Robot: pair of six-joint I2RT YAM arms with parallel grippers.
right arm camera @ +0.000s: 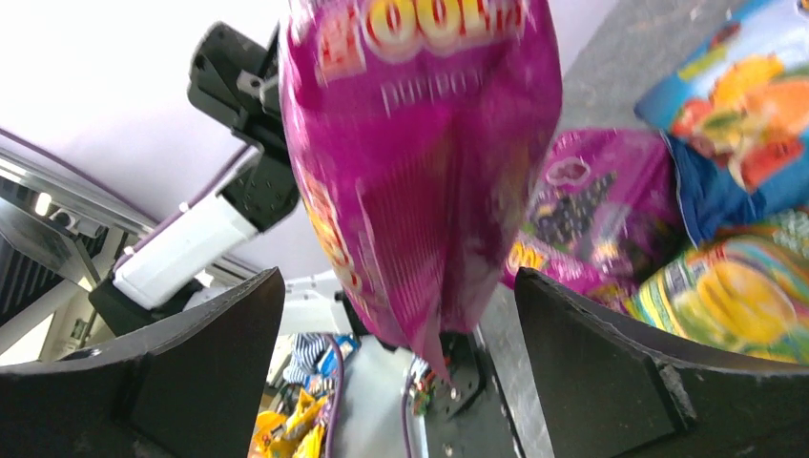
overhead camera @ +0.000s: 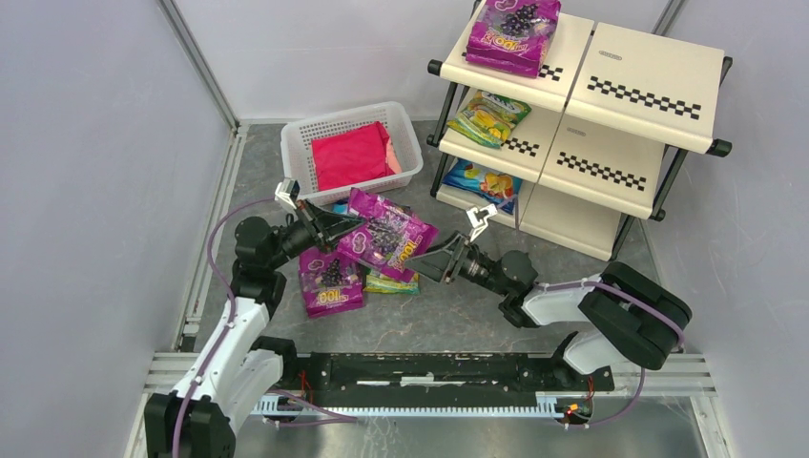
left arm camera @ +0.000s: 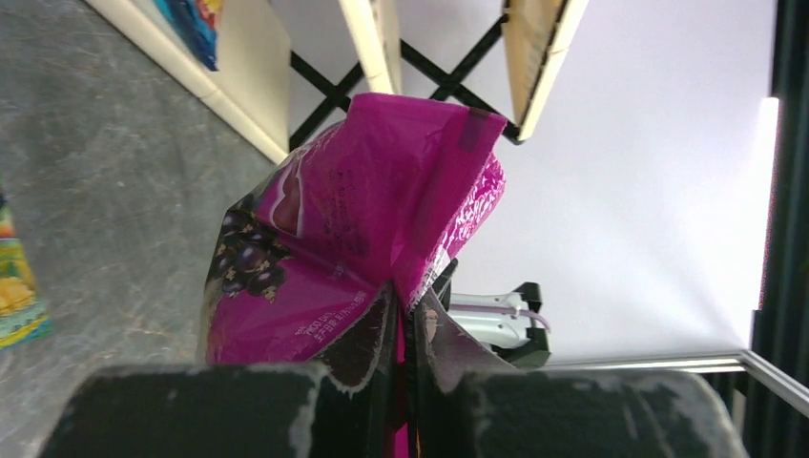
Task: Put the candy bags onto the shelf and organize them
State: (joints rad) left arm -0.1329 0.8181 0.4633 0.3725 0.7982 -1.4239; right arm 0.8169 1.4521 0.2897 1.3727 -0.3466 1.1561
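Observation:
My left gripper (overhead camera: 351, 227) is shut on the edge of a magenta grape candy bag (overhead camera: 391, 239) and holds it in the air; the bag fills the left wrist view (left arm camera: 382, 219). My right gripper (overhead camera: 426, 261) is open right next to that bag, whose lower corner hangs between its fingers (right arm camera: 429, 181). A second grape bag (overhead camera: 330, 282) and a green-yellow lemon bag (overhead camera: 391, 283) lie on the table below. The shelf (overhead camera: 611, 124) at the back right holds a grape bag (overhead camera: 513, 33) on top, a lemon bag (overhead camera: 488, 116) in the middle and a blue bag (overhead camera: 483, 181) at the bottom.
A white lattice basket (overhead camera: 303, 153) with a pink cloth (overhead camera: 349, 157) stands behind the left gripper. The right halves of the shelf tiers (overhead camera: 649, 91) are bare. A blue bag (right arm camera: 735, 114) lies on the table beside the grape and lemon bags.

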